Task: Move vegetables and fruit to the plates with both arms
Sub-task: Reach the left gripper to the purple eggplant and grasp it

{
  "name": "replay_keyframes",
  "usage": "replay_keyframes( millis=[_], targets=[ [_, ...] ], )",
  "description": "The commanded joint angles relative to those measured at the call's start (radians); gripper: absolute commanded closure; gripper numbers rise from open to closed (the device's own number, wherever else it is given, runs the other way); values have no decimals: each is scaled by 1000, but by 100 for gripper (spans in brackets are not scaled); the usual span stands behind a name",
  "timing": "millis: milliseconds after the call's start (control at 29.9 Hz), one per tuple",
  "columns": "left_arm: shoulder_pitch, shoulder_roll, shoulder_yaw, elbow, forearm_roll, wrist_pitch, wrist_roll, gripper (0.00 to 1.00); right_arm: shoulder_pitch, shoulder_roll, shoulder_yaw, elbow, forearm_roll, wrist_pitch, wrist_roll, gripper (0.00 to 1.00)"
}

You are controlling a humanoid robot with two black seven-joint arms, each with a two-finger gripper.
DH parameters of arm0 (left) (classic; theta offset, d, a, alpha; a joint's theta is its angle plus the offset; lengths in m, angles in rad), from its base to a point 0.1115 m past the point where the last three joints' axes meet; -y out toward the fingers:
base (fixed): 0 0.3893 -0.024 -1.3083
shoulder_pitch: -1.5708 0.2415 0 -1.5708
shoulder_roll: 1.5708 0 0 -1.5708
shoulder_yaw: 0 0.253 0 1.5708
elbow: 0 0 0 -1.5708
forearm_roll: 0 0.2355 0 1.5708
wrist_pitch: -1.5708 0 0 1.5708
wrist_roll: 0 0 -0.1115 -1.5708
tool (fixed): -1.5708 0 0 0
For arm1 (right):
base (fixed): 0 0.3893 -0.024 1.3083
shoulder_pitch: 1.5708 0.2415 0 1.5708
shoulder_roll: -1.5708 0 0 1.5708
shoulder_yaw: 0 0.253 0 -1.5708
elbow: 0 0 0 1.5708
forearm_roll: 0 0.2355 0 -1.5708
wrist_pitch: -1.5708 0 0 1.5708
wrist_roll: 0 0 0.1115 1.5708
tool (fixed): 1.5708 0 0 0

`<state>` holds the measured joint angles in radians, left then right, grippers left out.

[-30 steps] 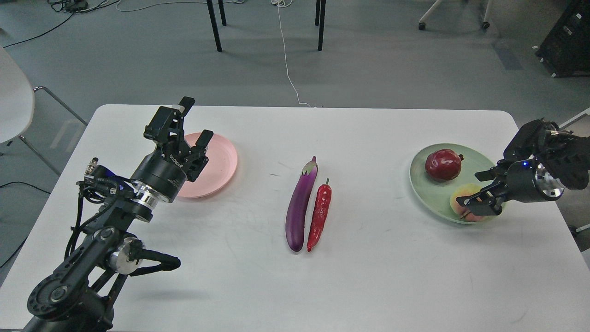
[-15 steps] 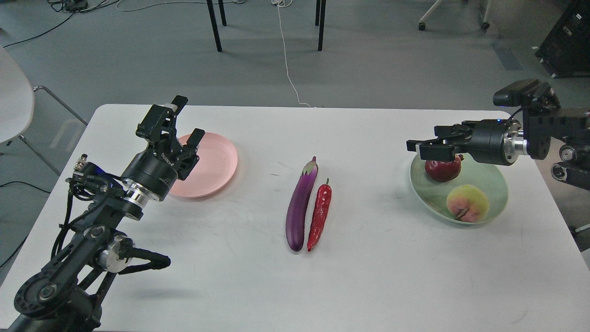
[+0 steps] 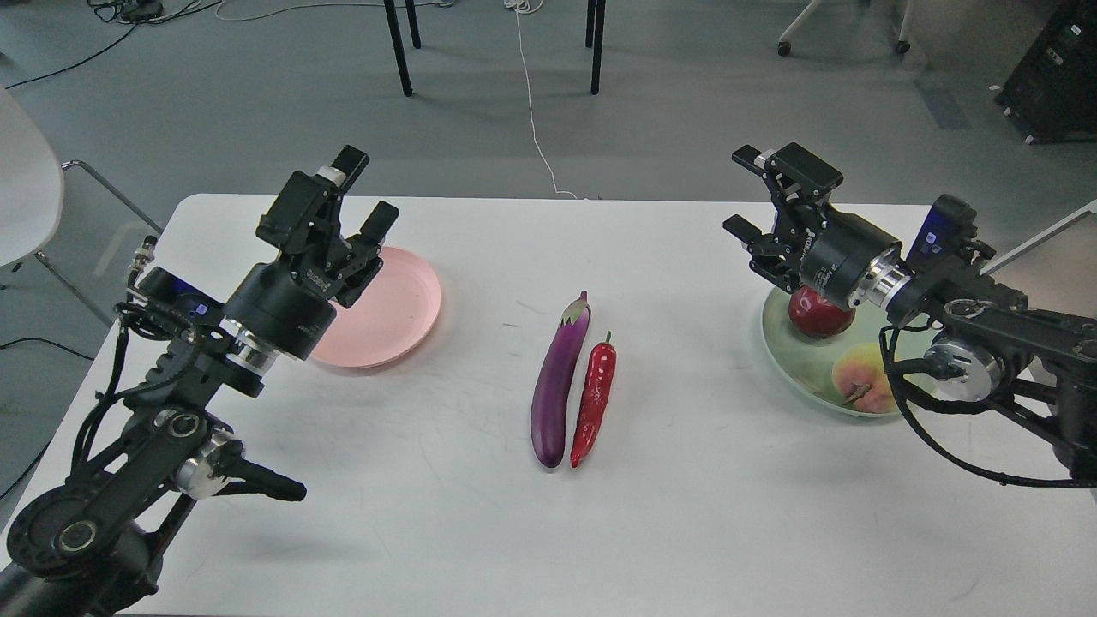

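Note:
A purple eggplant and a red chili pepper lie side by side at the table's middle. The pale pink plate at the left is empty. The pale green plate at the right holds the dark red pomegranate and the yellow-pink peach. My left gripper is open and empty, raised over the pink plate's far left edge. My right gripper is open and empty, raised above and left of the green plate; its wrist hides part of the pomegranate.
The white table has rounded corners. Beyond its far edge are black chair legs and a white cable on the grey floor. A white chair stands at the far left.
My right arm swung in from the right, rose and now points up and left over the green plate. My left gripper rose a little and shifted slightly right. The produce has not moved.

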<state>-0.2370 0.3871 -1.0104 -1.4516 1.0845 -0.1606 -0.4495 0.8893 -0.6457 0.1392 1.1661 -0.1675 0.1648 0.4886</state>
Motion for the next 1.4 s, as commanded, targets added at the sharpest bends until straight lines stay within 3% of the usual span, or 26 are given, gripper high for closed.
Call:
replay_keyframes(
  millis=[0, 134, 334, 569, 702, 870, 1037, 1204, 1371],
  targets=[
    [-56, 9, 78, -1, 179, -11, -3, 2, -55, -8, 71, -5, 89, 73, 0, 3],
    [-200, 39, 183, 14, 441, -77, -2, 2, -125, -22, 143, -8, 224, 151, 0, 3],
    [-436, 44, 381, 79, 704, -131, -2, 2, -274, -40, 324, -6, 267, 174, 0, 3],
    [-623, 38, 622, 138, 923, -191, 18, 2, -383, -129, 436, 10, 327, 265, 0, 3],
    [-692, -51, 688, 272, 925, -191, 87, 2, -386, -144, 438, 10, 336, 265, 0, 3],
    [-740, -161, 742, 431, 924, -185, 130, 2, -386, -146, 438, 9, 336, 262, 0, 3],
    [-742, -237, 756, 481, 919, -185, 198, 2, -388, -146, 436, 9, 336, 262, 0, 3],
    [-733, -258, 828, 507, 916, -185, 215, 2, -388, -146, 436, 10, 336, 262, 0, 3],
    [-722, -248, 865, 496, 910, -188, 310, 2, -395, -146, 436, 9, 336, 262, 0, 3]
  ],
)
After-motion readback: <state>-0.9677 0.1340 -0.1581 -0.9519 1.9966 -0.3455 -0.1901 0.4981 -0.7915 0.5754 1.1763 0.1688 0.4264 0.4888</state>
